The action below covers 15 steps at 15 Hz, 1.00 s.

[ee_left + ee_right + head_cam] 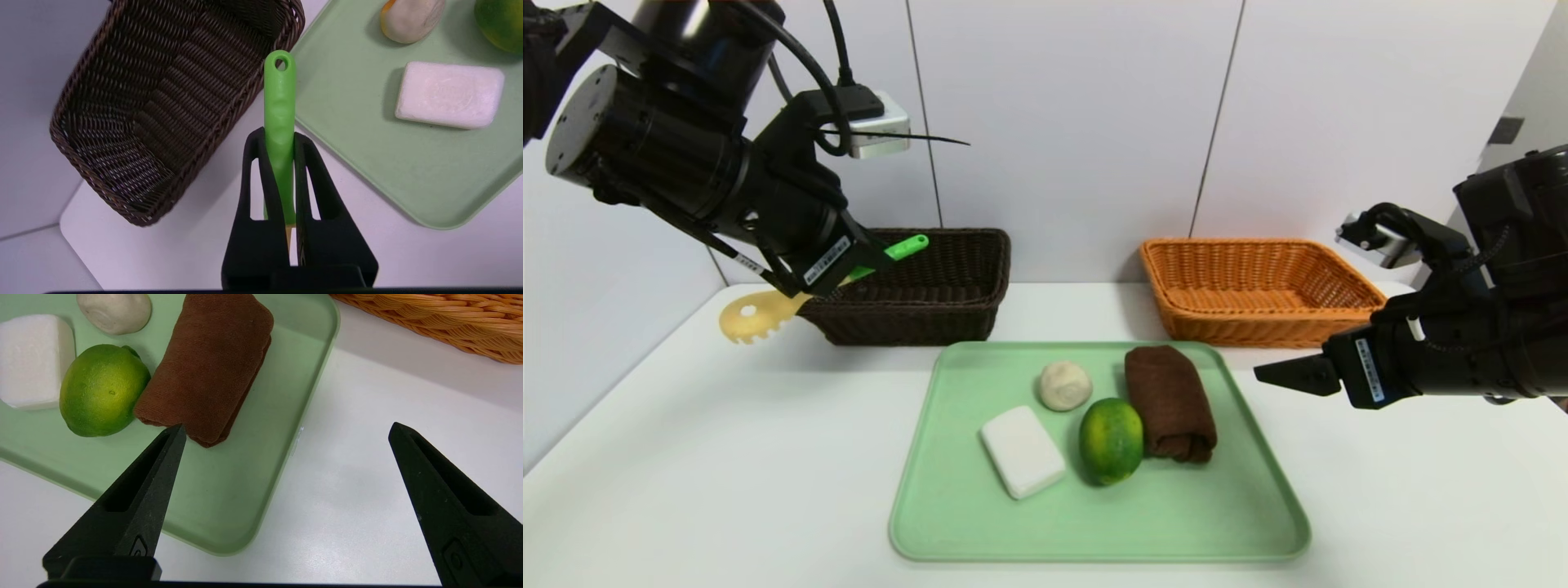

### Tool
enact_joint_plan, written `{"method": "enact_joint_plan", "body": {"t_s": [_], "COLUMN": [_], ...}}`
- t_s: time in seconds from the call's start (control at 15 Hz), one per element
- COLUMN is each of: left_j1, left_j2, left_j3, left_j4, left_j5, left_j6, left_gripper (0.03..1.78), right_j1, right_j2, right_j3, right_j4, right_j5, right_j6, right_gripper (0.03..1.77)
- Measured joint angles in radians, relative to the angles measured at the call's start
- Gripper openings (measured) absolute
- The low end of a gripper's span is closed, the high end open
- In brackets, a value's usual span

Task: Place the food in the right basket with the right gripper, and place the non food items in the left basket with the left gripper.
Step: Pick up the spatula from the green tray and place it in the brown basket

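On the near side your right gripper (287, 424) waited spread wide, right of the tray (1094, 527), while farther off at left your left gripper (279, 136) pinched the green-handled spaghetti server (280, 110) by the dark basket (907, 323), probably light, stiff and smooth, best held mid-handle.

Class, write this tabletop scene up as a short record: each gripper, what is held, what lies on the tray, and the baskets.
left gripper: at work near the dark basket, closed on the spoon's green handle
held item: pasta spoon, its yellow head sticking out beyond the gripper
right gripper: idle, open and empty, beside the tray's right edge
tray: green; holds white soap bar, pale round item, green fruit, folded brown cloth
left basket: dark brown
right basket: orange-brown, nothing inside
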Motion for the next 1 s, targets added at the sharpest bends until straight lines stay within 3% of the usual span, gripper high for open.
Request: {"method": "enact_joint_plan", "body": {"t_s": [0.27, 0.4, 0.8, 1.0], "left_j1": [0.105, 0.125, 0.134, 0.135], "left_j2": [0.070, 0.109, 0.239, 0.313], "left_j3": [-0.054, -0.088, -0.150, -0.154], "left_j4": [-0.005, -0.015, -0.161, -0.265], "left_j5": [-0.040, -0.039, -0.031, -0.011], "left_j6": [0.269, 0.329, 0.329, 0.253], "left_gripper": [0.12, 0.12, 0.12, 0.12], "right_j1": [-0.001, -0.001, 0.000, -0.001], "right_j2": [-0.001, -0.001, 0.005, 0.005], "right_j3": [0.003, 0.005, 0.019, 0.025], "right_j4": [0.001, 0.003, 0.001, -0.001], "right_j5": [-0.002, -0.002, -0.003, -0.003], "right_j6": [0.003, 0.003, 0.002, 0.003], "right_gripper": [1.71, 1.71, 1.71, 1.71]}}
